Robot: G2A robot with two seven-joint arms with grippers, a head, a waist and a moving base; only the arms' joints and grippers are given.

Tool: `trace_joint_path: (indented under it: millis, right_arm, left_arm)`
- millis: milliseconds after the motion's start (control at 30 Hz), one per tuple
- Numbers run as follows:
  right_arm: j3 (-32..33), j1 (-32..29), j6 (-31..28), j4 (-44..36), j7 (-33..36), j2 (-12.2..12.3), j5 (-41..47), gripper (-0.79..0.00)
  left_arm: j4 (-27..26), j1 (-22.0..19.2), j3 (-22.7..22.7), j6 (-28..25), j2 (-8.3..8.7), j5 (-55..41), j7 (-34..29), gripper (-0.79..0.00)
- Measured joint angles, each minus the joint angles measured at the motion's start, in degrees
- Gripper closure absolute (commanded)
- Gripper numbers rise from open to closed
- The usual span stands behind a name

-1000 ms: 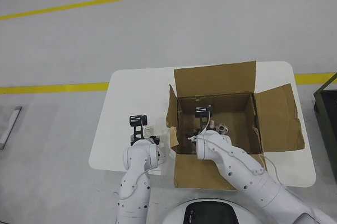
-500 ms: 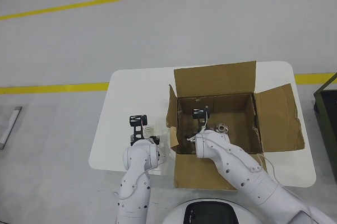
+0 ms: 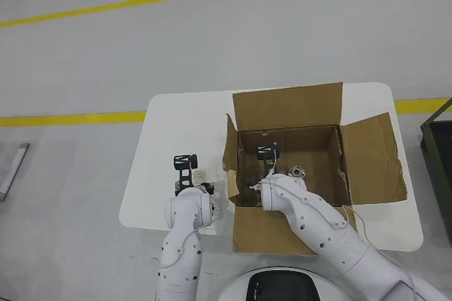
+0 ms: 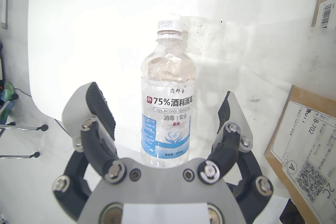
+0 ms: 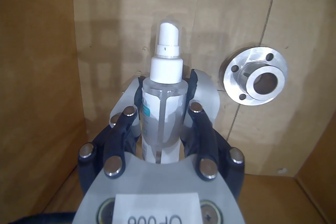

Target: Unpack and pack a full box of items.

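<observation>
Clenches the right gripper (image 5: 166, 83) on 1 spray bottle (image 5: 168, 62), low in the left half of the box (image 5: 36, 51), left of a metal flange (image 5: 254, 75), apparently to lift it out. Spreads the left gripper (image 4: 162, 99), fingers released and touching nothing, around 1 disinfectant bottle (image 4: 168, 70) over the table (image 3: 173, 135), left of the box.

Left arm (image 3: 182, 233) out straight ahead of me, wrist tipped partway down. My left gripper (image 4: 160, 93) is spread wide, black-padded fingers (image 4: 101, 107) splayed on either side of a clear disinfectant bottle (image 4: 168, 72), neither pad touching it. Over to my right arm (image 3: 316, 222): bent at the elbow, forearm angling forward and across toward my left, wrist tipped down. My right gripper (image 5: 166, 80) is clamped on a spray bottle (image 5: 166, 64), one finger pressed against each side of its clear body.
</observation>
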Motion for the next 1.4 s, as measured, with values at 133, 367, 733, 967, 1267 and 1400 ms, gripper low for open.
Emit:
trace_joint_path:
  millis: [133, 367, 733, 967, 1267, 1400]
  right_arm:
    - [1.48, -0.67, 0.54, -2.18, -1.1, -0.06, -0.11, 0.0]
    - [7.0, -6.0, -1.17, -12.32, -6.61, 0.6, 3.06, 0.0]
    - [27.91, -23.57, -16.55, -39.26, -23.32, 2.26, 27.76, 0.0]
    - [40.24, -31.95, -30.92, -42.91, -28.99, 2.84, 47.52, 0.0]
    - [41.44, -33.1, -32.71, -41.71, -28.55, 3.09, 49.63, 0.0]
    - [41.44, -33.1, -32.72, -41.71, -28.56, 3.09, 49.64, 0.0]
  left_arm:
    - [0.0, 0.0, 0.0, 0.0, 0.0, 0.0, 0.0, -0.785]
    - [0.0, 0.0, 0.0, 0.0, 0.0, 0.0, 0.0, -0.785]
    - [0.0, 0.0, 0.0, 0.0, 0.0, 0.0, 0.0, -0.785]
    - [0.0, 0.0, 0.0, 0.0, 0.0, 0.0, 0.0, -0.785]
    - [0.0, 0.0, 0.0, 0.0, 0.0, 0.0, 0.0, -0.785]
    - [0.0, 0.0, 0.0, 0.0, 0.0, 0.0, 0.0, -0.785]
